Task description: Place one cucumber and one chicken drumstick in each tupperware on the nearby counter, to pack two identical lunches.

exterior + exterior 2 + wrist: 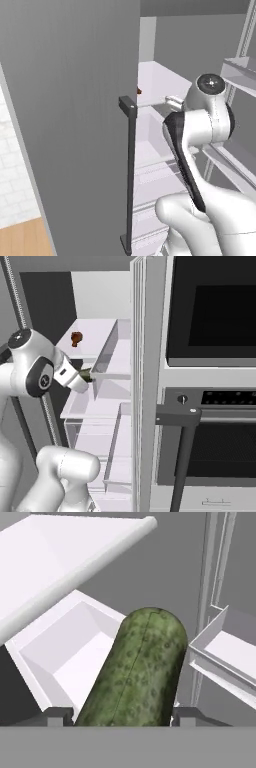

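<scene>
A dark green, bumpy cucumber point(135, 672) sits lengthwise between my two fingertips point(57, 714), and my gripper point(122, 716) is shut on it. From the right base view, the gripper point(82, 378) is inside the open fridge at the front edge of a white shelf, with the cucumber's end point(86, 375) just showing. A brown chicken drumstick point(76, 338) lies on the shelf above, to the back left of my hand, and also appears as a brown speck point(139, 91). The tupperware is out of view. A corner of the light-brown floor point(25, 240) shows under white tiles.
The grey fridge door point(70, 100) stands open on my left, with a long dark handle point(131, 170). White shelves and an open drawer point(75, 647) lie below my hand. Door racks point(225, 647) are to the right. A black oven point(215, 306) with a bar handle point(177, 416) adjoins the fridge.
</scene>
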Available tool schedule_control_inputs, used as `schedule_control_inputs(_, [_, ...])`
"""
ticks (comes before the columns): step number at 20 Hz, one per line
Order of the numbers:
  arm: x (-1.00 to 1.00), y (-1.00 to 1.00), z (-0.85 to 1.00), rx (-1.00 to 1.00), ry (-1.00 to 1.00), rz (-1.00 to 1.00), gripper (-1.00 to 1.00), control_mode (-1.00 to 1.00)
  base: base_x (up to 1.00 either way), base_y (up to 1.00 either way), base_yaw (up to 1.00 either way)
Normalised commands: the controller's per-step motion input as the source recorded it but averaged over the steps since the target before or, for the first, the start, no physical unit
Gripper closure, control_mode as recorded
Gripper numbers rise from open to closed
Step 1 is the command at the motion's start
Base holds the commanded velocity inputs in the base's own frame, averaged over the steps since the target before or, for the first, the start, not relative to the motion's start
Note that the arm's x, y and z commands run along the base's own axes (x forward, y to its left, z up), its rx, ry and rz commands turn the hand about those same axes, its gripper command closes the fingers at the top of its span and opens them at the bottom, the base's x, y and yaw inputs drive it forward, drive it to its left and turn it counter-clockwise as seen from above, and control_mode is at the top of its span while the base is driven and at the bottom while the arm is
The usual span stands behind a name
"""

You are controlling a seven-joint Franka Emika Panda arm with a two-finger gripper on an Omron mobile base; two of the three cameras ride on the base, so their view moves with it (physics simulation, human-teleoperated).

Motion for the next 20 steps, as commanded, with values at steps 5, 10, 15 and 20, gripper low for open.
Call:
schedule_control_inputs(5, [-1.0,0.0,-0.15,0.0,0.0,0.07,1.0,-1.0,0.0,0.0,0.0])
schedule_control_inputs(10, [-1.0,0.06,-0.17,-0.02,0.0,0.12,1.0,-1.0,0.0,0.0,0.0])
schedule_control_inputs(15, [-1.0,0.13,-0.04,-0.04,0.0,0.11,1.0,-1.0,0.0,0.0,0.0])
schedule_control_inputs(20, [-0.2,0.03,0.0,-0.01,0.0,0.02,1.0,1.0,-0.8,0.08,0.07])
